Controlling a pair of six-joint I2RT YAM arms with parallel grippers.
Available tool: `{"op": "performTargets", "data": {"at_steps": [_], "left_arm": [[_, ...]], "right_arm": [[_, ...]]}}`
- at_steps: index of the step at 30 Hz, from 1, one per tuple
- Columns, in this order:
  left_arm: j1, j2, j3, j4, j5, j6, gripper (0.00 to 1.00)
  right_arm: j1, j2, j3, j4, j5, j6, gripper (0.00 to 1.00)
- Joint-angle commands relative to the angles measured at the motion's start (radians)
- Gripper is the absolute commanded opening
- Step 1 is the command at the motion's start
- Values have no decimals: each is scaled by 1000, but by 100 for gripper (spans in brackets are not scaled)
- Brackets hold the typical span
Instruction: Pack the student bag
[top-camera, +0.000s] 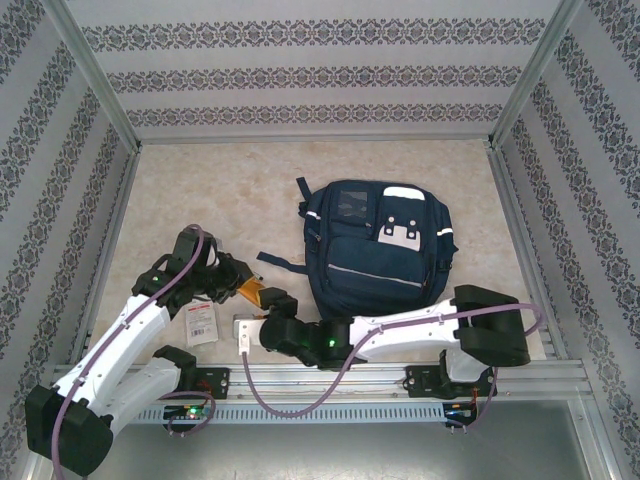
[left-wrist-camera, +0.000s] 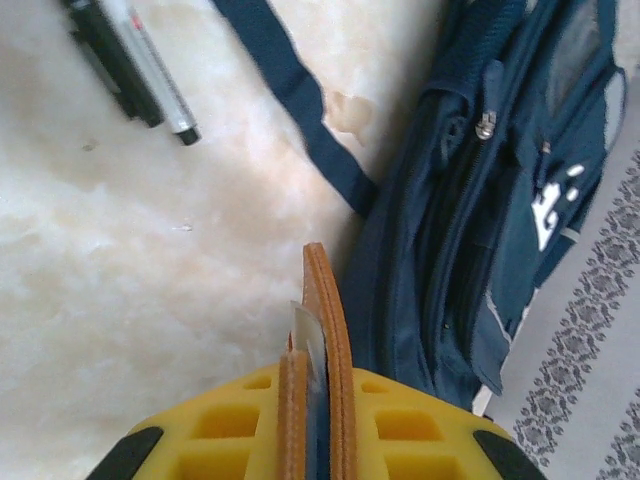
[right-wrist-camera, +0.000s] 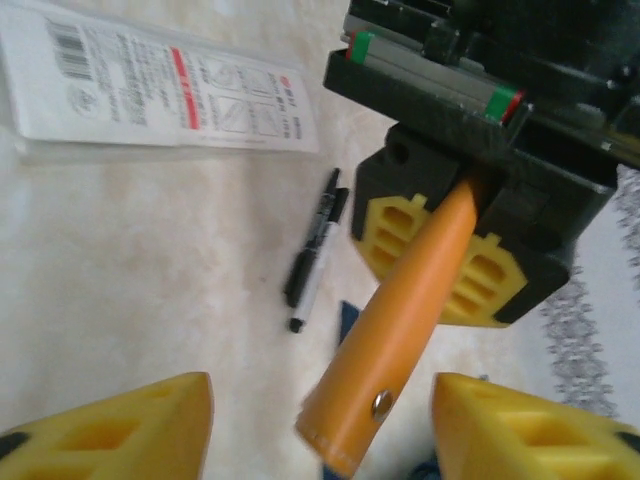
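1. We see the student bag (top-camera: 380, 245) lying flat on the pale table (top-camera: 200, 190). Its front pockets and white patches face up, and a strap (top-camera: 280, 262) trails off its left side.
2. The left gripper (top-camera: 243, 283) sits just off the bag's lower left corner, with its jaws closed on a tan leather case (top-camera: 252, 293). From the left wrist we see its yellow fingers (left-wrist-camera: 400, 430) pinching the case edge-on, with the bag close beside it on the right.
3. The right gripper (top-camera: 275, 305) reaches across below the bag to that same corner. From its own wrist, its jaws stand wide apart. The free end of the case hangs in the gap between the two yellow fingers (right-wrist-camera: 130, 430) and touches neither, so this gripper has hold of nothing.
4. The same view shows the left gripper clamped on the case's far end.
5. A black and a grey marker pen (left-wrist-camera: 140, 60) lie on the table left of the bag, past the strap and apart from both.
6. A white packet (top-camera: 203, 325) with red print lies farther left of the bag than the grippers do.
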Motion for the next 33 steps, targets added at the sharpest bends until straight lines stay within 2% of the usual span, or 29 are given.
{"op": "performTargets", "data": {"at_steps": [1,3,5,11,14,15,18,22,28,31,33], "left_arm": [[-12,-17,13,126,93,160,7],[-13,-23,10,193,163,226,7],[-13,-30,4,264,226,264,7],[-14,-44,-2,433,368,366,0],[-20,-36,-43,637,492,281,0],[-27,-32,-58,756,542,232,0],[-68,-34,-76,945,619,185,0],[-110,-44,-79,978,662,218,0],[-185,-45,-127,1154,699,125,0],[-214,-44,-130,1154,695,138,0],[-216,-52,-132,1132,681,162,0]], "right_arm": [[-48,-154,15,-233,-268,234,68],[-127,-240,7,-290,-509,385,71],[-204,-310,-32,-258,-673,523,76],[-478,-448,-146,-154,-982,963,86],[-584,-472,-169,-125,-1181,1129,89],[-605,-482,-170,-124,-1214,1151,89],[-626,-516,-177,-95,-1255,1177,89],[-653,-526,-178,-43,-1349,1179,87],[-649,-496,-151,59,-1511,1200,81],[-629,-473,-127,86,-1555,1212,72],[-610,-452,-108,87,-1574,1217,52]]}}
